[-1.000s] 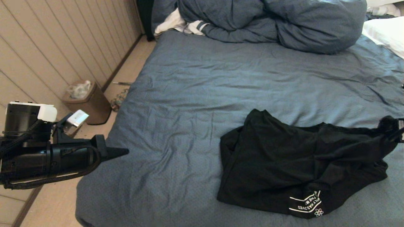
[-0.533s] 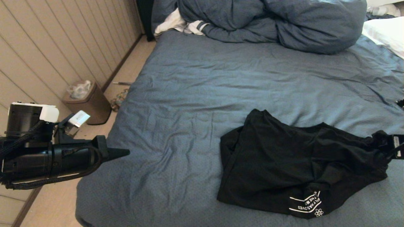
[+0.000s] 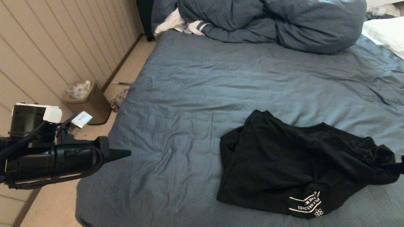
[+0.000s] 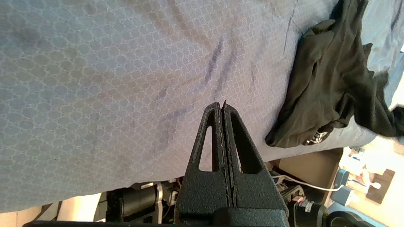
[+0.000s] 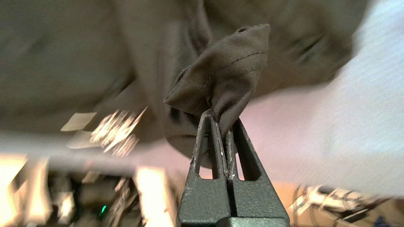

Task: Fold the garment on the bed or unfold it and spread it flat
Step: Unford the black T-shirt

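Observation:
The garment, a black T-shirt, lies crumpled on the front right part of the bed, white lettering showing at its near edge. My right gripper is shut on a stitched corner of the garment and holds it low over the sheet, at the far right edge of the head view. My left gripper hovers over the bed's front left edge, shut and empty, well left of the shirt. The left wrist view shows that gripper above bare sheet, with the garment off to one side.
A bulky blue duvet lies heaped across the far end, with a white stripe-cuffed cloth at its left and a white pillow at far right. A brown bin stands on the floor by the panelled wall.
My right gripper has moved toward the front with the shirt's right corner, which now lies slacker. The left arm has hardly moved.

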